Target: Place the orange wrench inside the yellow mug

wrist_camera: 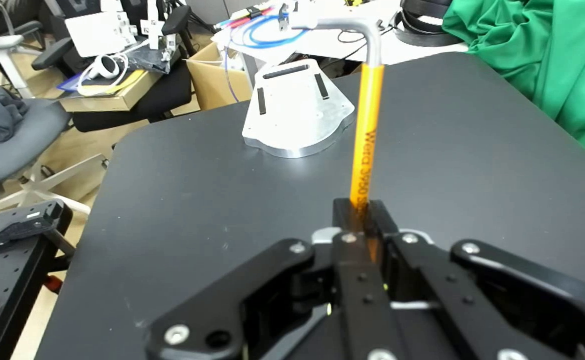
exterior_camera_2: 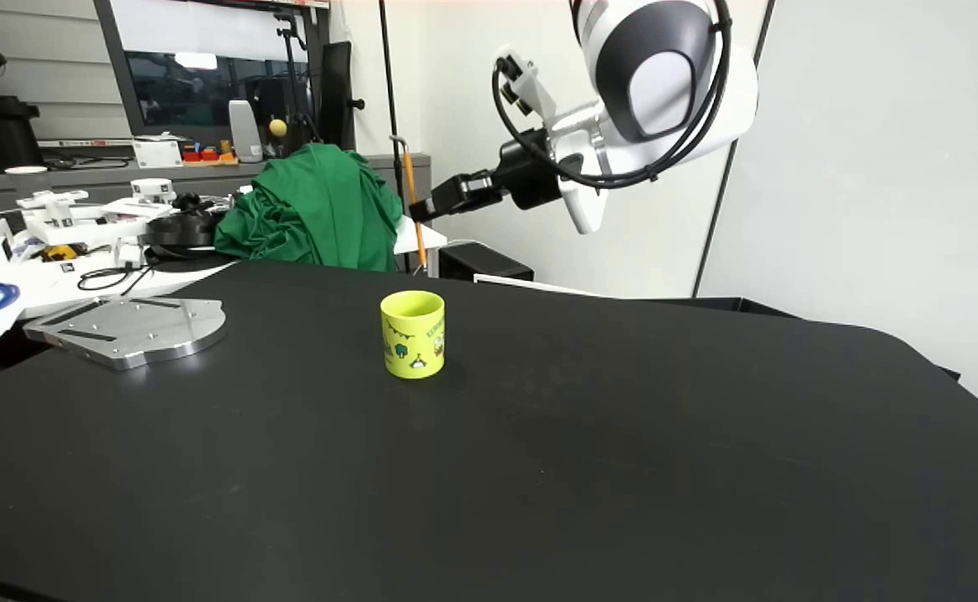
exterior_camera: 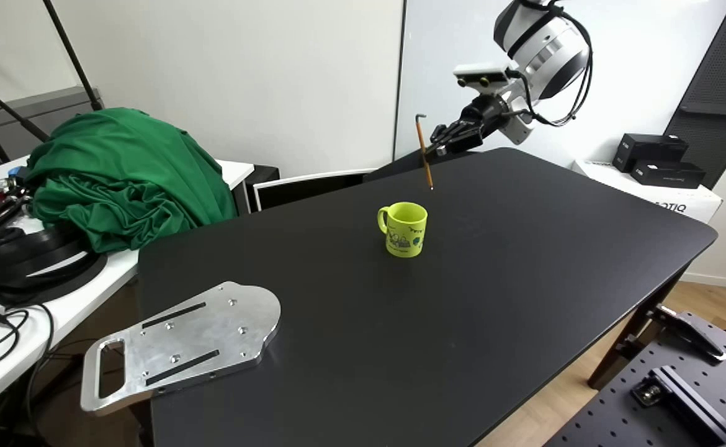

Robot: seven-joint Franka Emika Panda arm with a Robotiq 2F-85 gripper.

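The yellow mug [exterior_camera: 405, 241] stands upright on the black table, its handle at the left in an exterior view; it also shows in an exterior view [exterior_camera_2: 413, 347] with the handle hidden. My gripper [exterior_camera: 435, 148] is shut on the orange wrench [exterior_camera: 429, 172], a slim orange rod with a bent silver end. The wrench is nearly upright, bent end up, its lower tip in the air above the mug's rim level and apart from it. In the wrist view, the fingertips [wrist_camera: 360, 212] pinch the wrench [wrist_camera: 367, 120]; its lower part is hidden. Only small yellow-green slivers show between the gripper parts.
A silver metal plate [exterior_camera: 208, 329] lies at the black table's [exterior_camera: 493, 323] edge; it also shows in the wrist view [wrist_camera: 297, 115]. A green cloth [exterior_camera: 133, 174] lies on a white side table. A perforated cart [exterior_camera: 661, 385] stands beside the table.
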